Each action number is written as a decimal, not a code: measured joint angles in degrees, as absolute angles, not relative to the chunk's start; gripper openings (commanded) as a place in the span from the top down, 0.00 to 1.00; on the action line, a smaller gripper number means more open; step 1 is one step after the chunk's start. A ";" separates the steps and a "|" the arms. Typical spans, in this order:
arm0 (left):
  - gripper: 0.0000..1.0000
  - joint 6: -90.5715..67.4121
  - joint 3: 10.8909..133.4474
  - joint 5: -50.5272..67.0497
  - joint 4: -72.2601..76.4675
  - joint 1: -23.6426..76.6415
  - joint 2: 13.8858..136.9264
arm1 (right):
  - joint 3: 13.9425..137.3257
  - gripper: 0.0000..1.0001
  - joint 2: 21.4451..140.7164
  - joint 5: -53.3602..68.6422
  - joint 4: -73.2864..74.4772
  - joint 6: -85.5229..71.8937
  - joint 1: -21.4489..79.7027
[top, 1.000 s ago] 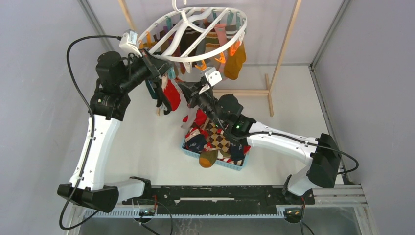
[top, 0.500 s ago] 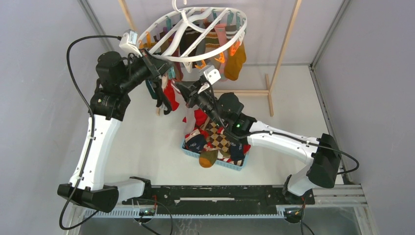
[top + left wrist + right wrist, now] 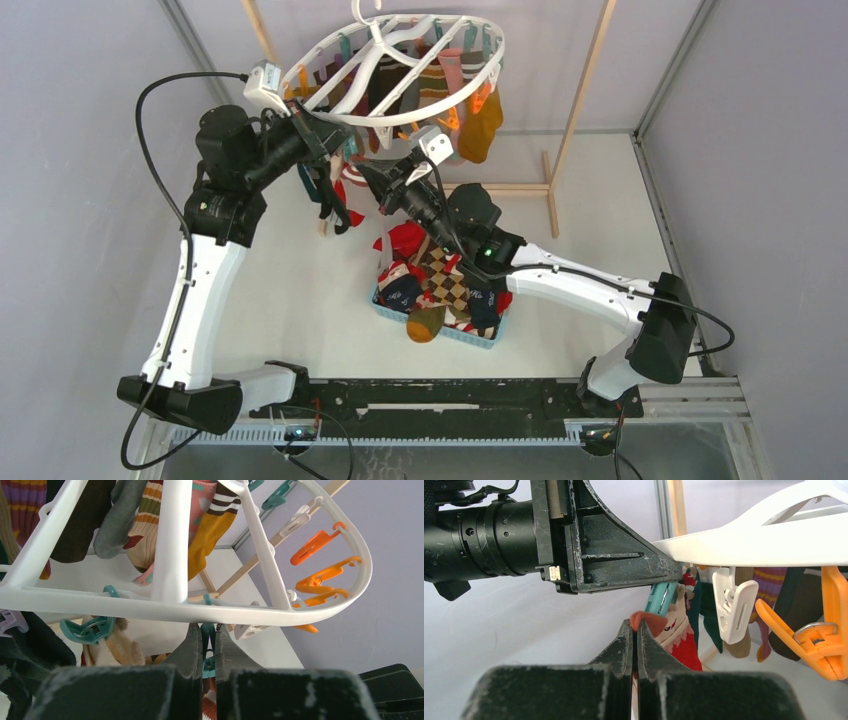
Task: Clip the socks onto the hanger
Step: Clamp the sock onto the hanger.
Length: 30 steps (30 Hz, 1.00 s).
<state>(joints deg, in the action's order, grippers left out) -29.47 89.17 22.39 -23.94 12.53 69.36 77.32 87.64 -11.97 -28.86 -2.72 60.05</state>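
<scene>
The white oval hanger (image 3: pixel 497 55) hangs at the top centre with several socks (image 3: pixel 480 125) clipped under it. My left gripper (image 3: pixel 330 140) is just under its near-left rim (image 3: pixel 150 607), shut on a teal clip (image 3: pixel 208 647) that dangles there. My right gripper (image 3: pixel 372 185) is raised right beside it and shut on the orange-red cuff of a red and cream sock (image 3: pixel 671 630). That cuff touches the lower end of the teal clip (image 3: pixel 663 597), directly below the left gripper's fingers (image 3: pixel 624 565). More socks (image 3: pixel 440 285) are piled in the basket.
A light blue basket (image 3: pixel 455 337) sits on the table below the right arm. Free white (image 3: pixel 734 605) and orange clips (image 3: pixel 824 645) hang along the rim right of the teal one. Light wooden frame poles (image 3: pixel 585 80) stand behind and to the right.
My right gripper has risen slightly with the sock, bringing its cuff to the teal clip. The left arm has stayed still.
</scene>
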 measured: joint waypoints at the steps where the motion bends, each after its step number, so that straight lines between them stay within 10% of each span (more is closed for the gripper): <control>1: 0.83 -29.39 89.17 22.31 -23.94 12.56 69.34 | 77.32 1.00 87.64 -11.90 -28.84 -2.76 60.01; 19: 0.03 -26.63 88.82 19.11 -27.97 12.64 68.45 | 78.17 1.00 88.09 -9.39 -28.42 -4.86 58.13; 30: 0.00 -24.82 88.49 24.69 -32.88 6.39 62.04 | 81.14 0.95 88.99 -4.78 -25.36 -8.16 56.45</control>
<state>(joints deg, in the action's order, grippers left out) -24.82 88.49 24.69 -32.88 6.39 62.04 81.14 88.99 -4.78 -25.36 -8.16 56.45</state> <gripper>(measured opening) 0.996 0.038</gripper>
